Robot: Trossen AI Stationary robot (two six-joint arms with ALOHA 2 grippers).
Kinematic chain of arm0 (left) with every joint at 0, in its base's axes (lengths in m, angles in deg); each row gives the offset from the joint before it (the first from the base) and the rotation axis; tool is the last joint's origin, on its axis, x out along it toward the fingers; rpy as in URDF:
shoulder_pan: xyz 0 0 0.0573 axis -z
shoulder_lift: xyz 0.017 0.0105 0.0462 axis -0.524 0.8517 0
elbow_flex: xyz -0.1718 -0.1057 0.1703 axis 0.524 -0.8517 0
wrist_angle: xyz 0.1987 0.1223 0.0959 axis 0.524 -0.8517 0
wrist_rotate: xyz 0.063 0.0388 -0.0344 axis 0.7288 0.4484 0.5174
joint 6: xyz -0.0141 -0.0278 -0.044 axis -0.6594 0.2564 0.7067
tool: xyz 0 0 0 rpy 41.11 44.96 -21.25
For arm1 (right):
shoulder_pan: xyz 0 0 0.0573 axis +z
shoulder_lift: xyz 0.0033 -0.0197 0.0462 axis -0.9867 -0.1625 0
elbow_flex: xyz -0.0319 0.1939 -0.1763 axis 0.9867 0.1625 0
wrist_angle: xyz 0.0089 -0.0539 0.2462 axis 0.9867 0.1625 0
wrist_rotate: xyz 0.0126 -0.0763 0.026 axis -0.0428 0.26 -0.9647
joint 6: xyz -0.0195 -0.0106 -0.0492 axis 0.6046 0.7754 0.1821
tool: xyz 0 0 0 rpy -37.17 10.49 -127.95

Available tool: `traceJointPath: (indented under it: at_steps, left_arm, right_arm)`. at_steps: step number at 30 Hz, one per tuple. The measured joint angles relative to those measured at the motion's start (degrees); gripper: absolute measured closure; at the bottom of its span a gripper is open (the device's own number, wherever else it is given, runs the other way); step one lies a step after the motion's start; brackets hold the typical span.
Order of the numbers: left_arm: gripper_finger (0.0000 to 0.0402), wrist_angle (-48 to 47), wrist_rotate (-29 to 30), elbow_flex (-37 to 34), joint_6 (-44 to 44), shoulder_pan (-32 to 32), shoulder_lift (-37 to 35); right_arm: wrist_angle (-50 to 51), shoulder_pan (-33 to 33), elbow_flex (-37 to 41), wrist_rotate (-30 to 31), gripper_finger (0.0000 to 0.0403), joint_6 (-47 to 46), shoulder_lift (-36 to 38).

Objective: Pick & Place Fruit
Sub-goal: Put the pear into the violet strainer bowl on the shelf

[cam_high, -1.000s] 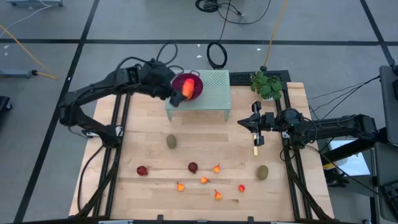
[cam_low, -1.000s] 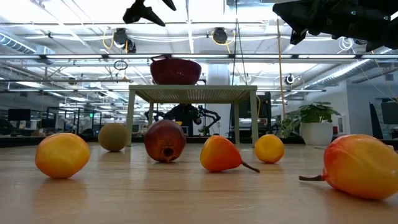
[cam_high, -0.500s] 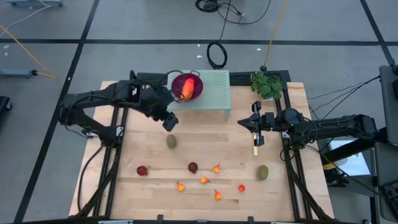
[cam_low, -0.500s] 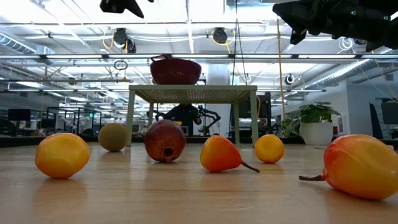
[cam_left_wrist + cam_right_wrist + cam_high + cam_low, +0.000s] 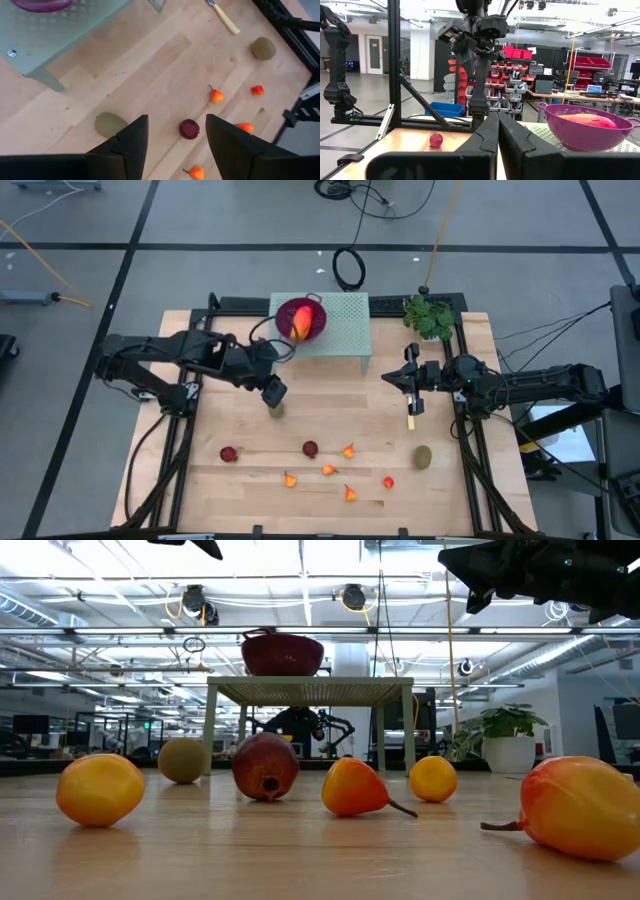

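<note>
Under left claw (image 5: 273, 392) | brown-green oval fruit (image 5: 276, 410) | fingers apart, empty

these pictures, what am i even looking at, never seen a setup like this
Two dark robot arms work at a wooden table, sorting toy fruit. One camera looks straight down, one sits at table level, and one rides on each wrist.

The left gripper hangs open and empty over a brown-green oval fruit. The right gripper waits shut at the right side, beside a yellow-handled knife.

A purple bowl on a small green stand already holds an orange fruit. More fruit lies loose on the table: dark red balls, small orange-red ones and a second oval. A potted plant stands at the back.
</note>
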Motion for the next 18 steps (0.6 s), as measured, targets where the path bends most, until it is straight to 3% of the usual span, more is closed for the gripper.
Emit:
traceJointPath:
  at_steps: [18]
  left_arm:
    - [0.0206,-0.51,2.36,-0.01,14.91,7.96,0.46]
  right_arm:
    - [0.11,0.0,0.0,0.02,0.0401,-0.03,0.0]
